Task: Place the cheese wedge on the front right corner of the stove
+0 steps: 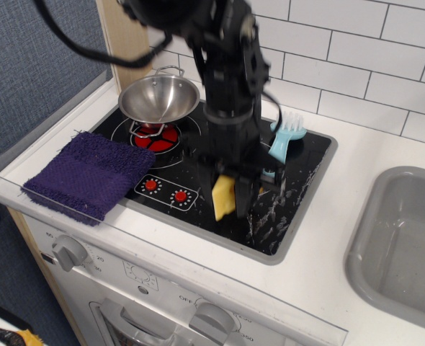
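Now cheese wedge (223, 197) over stove (299, 205)

Stove (299, 189) glossy blk; bowl (158, 98) shiny metal; cloth (90, 175) fuzzy

Cheese wedge (224, 197): small solid yellow block, smooth faces, held between my fingers (238, 193), long side roughly upright, lower end just above or at the glass; contact cannot be told. Stove (198, 205) directly beneath my fingers: flat glossy black cooktop, grey rim, white scratches densest under and right of my fingers. Two red dials left of my fingers.
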Robot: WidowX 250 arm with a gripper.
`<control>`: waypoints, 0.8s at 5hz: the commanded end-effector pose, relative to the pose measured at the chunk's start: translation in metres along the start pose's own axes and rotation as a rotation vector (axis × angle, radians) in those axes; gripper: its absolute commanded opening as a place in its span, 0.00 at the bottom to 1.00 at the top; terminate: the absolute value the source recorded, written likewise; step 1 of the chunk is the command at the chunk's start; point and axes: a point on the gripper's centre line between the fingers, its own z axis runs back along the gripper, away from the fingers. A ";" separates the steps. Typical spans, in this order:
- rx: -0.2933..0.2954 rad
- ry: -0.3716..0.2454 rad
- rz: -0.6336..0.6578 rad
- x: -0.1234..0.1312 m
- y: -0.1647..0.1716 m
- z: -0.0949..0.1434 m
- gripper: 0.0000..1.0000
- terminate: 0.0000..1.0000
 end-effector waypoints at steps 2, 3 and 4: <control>-0.028 -0.013 -0.173 0.005 -0.042 -0.022 0.00 0.00; -0.022 -0.020 -0.144 0.004 -0.042 -0.013 1.00 0.00; 0.000 -0.050 -0.136 0.002 -0.045 0.008 1.00 0.00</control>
